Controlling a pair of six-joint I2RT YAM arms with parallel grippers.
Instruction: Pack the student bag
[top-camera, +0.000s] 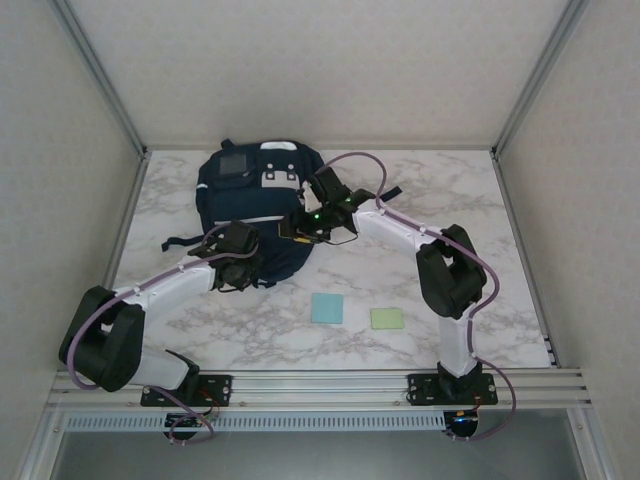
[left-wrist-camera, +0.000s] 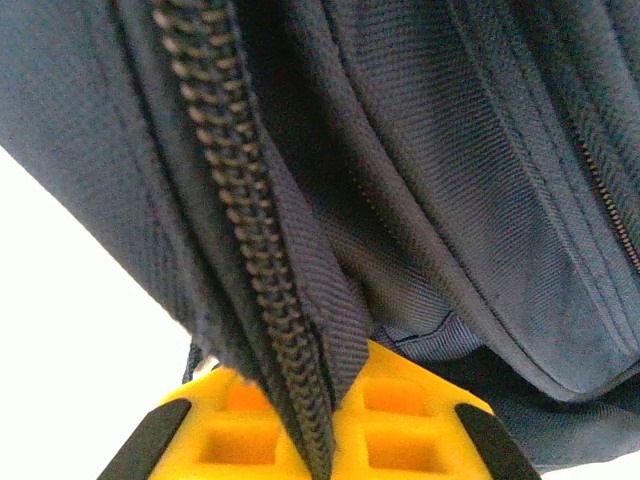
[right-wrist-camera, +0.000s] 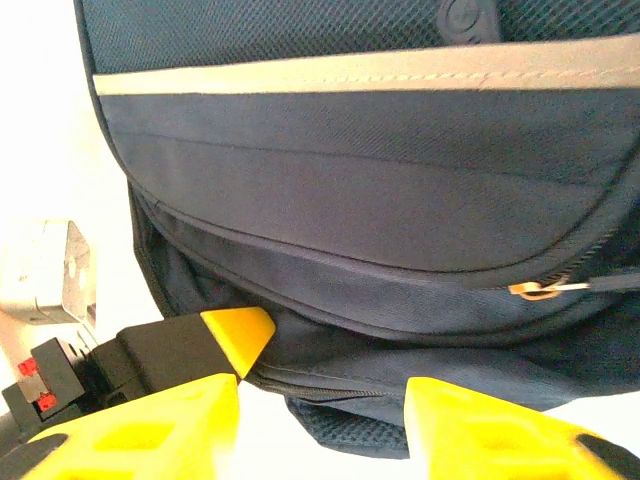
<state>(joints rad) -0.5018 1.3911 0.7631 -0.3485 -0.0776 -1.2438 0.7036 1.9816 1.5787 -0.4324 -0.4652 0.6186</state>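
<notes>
Opening looks the step in hand: the large dark navy fabric backpack (top-camera: 255, 195) lies far side, left of centre, on the marbled table (top-camera: 420, 270). Jaws of the left gripper (left-wrist-camera: 318, 445) pinch its zip edge, while those of the right gripper (right-wrist-camera: 322, 395) stand wide astride its lower seam. Next move calls for parting the zip mouth.

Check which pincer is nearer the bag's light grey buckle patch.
Right. Right pincer sits beside the buckle patch; left pincer grips the student bag at its near edge, farther.

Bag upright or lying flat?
Lying flat. The top view shows the student bag on its back on the table, with its front patches facing up at the camera.
</notes>
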